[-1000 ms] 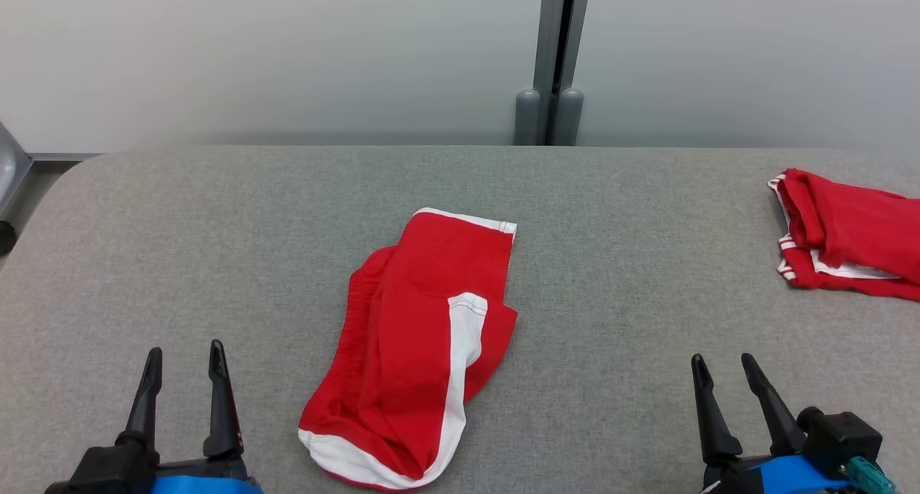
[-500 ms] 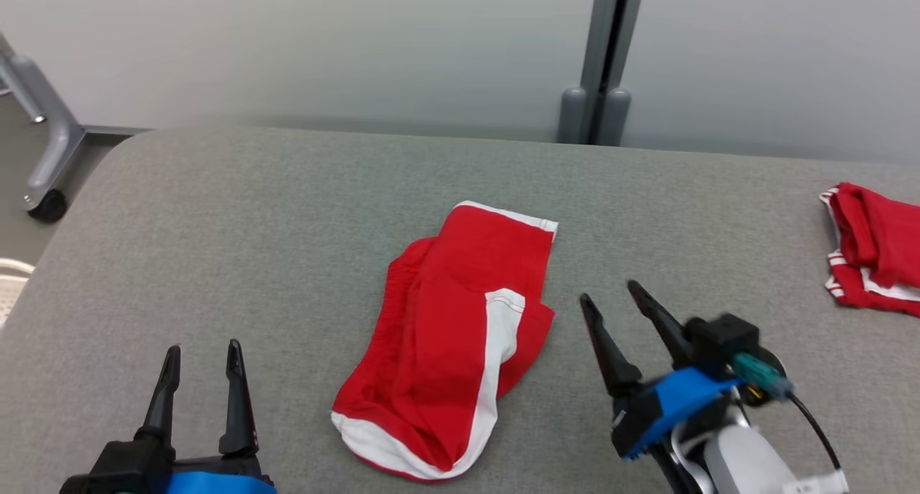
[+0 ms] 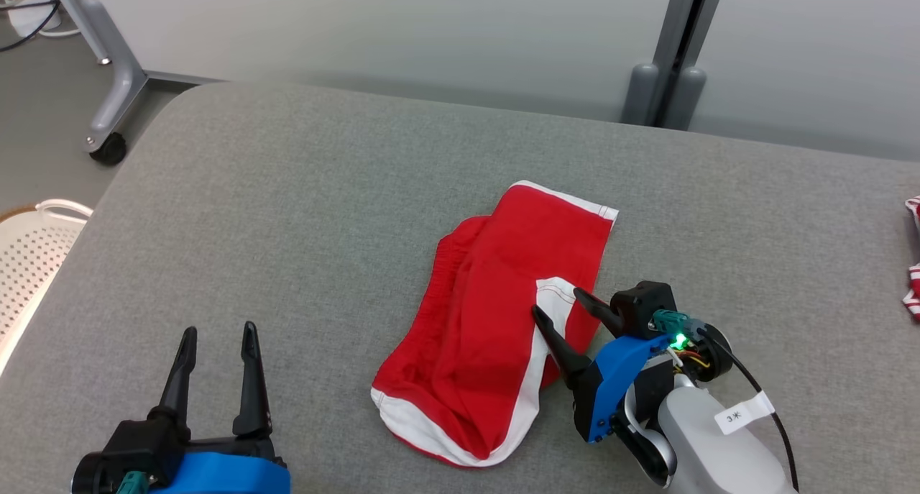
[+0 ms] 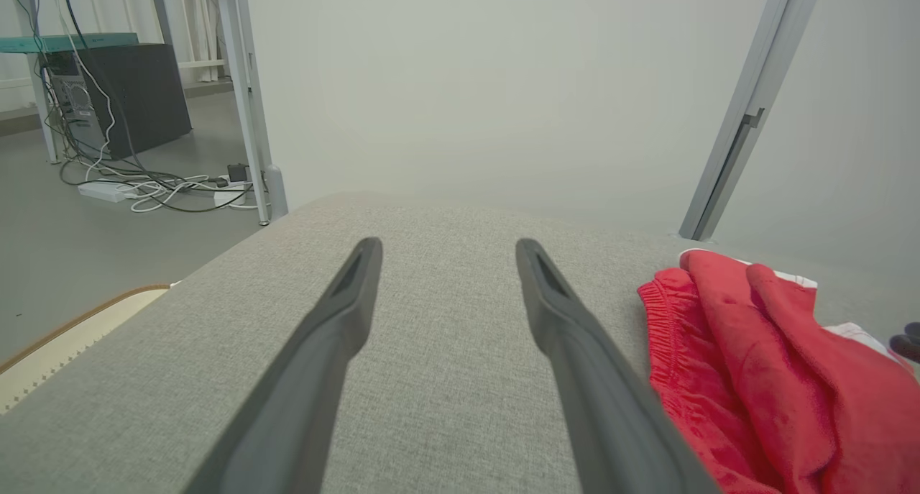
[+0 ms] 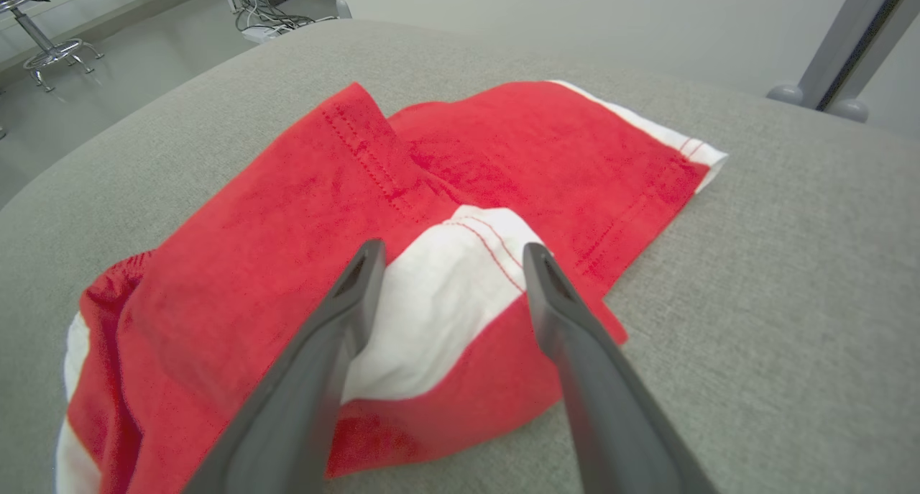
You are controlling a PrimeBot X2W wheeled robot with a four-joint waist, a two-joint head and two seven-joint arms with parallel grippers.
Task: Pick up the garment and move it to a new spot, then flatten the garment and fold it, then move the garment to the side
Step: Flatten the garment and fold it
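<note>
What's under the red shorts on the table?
The grey table shows all around the shorts, and the open right gripper is over their white panel. Whatever lies beneath the folded cloth is covered.

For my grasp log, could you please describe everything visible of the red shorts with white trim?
The red, fleecy-looking shorts with white trim lie rumpled and doubled over on the grey fabric-covered table, gathered waistband toward the robot's left, white-edged hems at far and near ends. The open right tool sits over their white side panel; contact is unclear.
</note>
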